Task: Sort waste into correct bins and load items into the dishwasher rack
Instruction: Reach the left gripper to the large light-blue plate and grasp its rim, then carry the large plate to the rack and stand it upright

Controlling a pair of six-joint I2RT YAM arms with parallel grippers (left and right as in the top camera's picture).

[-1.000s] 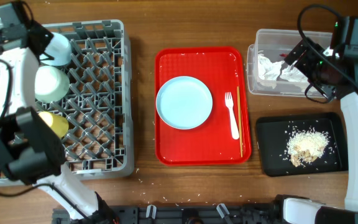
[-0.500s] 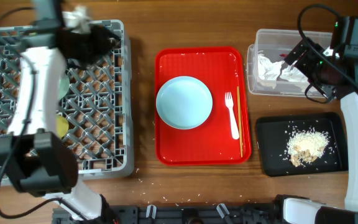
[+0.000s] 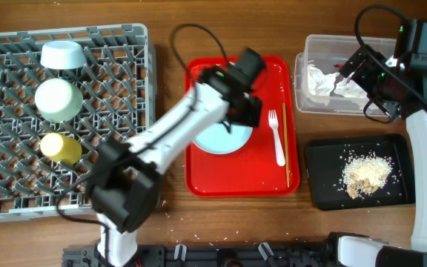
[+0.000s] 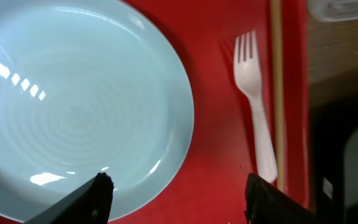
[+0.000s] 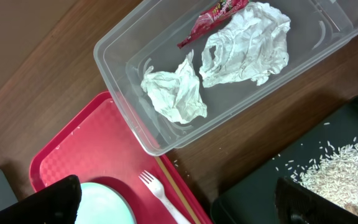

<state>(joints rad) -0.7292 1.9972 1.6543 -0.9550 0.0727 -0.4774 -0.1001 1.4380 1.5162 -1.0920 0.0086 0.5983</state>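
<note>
Ovhd: dishwasher rack (image 3: 143, 89) far left w/ small dish (image 3: 63, 54), pale green bowl (image 3: 58, 99) and yellow cup (image 3: 60, 147) in a column on its pegs. R wrist cam sees just a corner of it. L arm reaches across to the red tray (image 3: 213, 178) and hides part of the light blue plate (image 3: 228, 141). L wrist cam fills that in: L gripper (image 4: 178, 190) hangs over the plate's right rim, jaws apart, nothing btwn them. White fork (image 4: 258, 118) lies just right of the plate, chopsticks (image 4: 277, 93) beside it along the tray edge. R gripper (image 5: 179, 202) is spread wide, empty, near the clear tub (image 5: 123, 93). R wrist cam shows red wrapper (image 5: 213, 15) and two crumpled napkins (image 5: 244, 43) inside the tub; ovhd shows the napkins, the wrapper barely. Rice (image 3: 365, 174) sits in the black tray (image 3: 325, 170).
</note>
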